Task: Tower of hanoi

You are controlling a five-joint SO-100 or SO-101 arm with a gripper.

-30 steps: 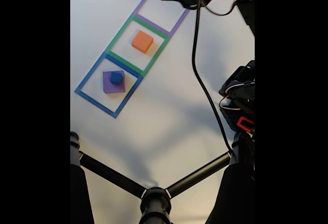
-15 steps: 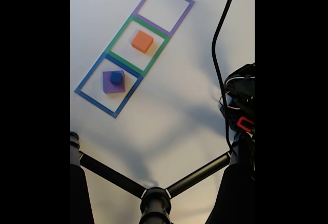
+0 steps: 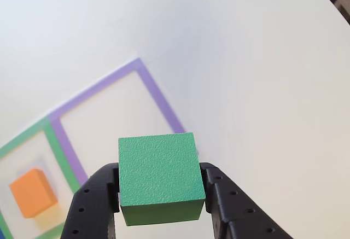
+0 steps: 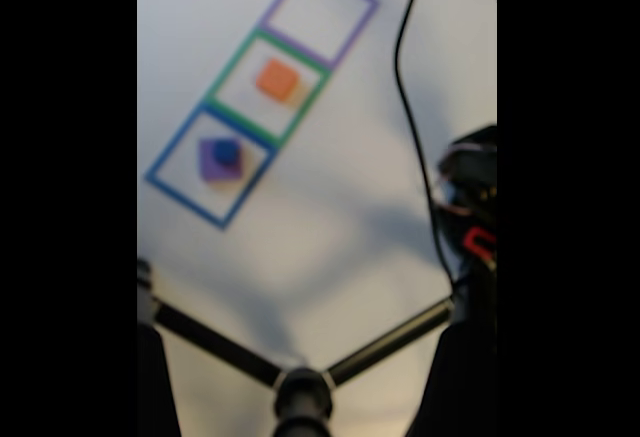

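In the other view my gripper [image 3: 161, 195] is shut on the green cube [image 3: 159, 176], held in the air above the table near the purple tape square [image 3: 117, 121]. The orange block [image 3: 33, 192] sits inside the green tape square [image 3: 54, 157] at the lower left. The fixed view is blurred: the orange block [image 4: 277, 79] lies in the middle square, and the small blue cube [image 4: 227, 151] rests on the purple slab [image 4: 213, 162] inside the blue tape square [image 4: 165, 157]. The purple tape square [image 4: 322, 7] holds nothing.
The arm's base and cables [image 4: 470, 207] stand at the right of the fixed view. A black stand with spreading legs [image 4: 300, 387] crosses the bottom. White tabletop [image 3: 246, 58] stretches right of the tape squares.
The arm's head, with the green cube, has swung up and right out of the fixed view's top edge. The blocks on the table have not moved. The fixed view has gone blurry.
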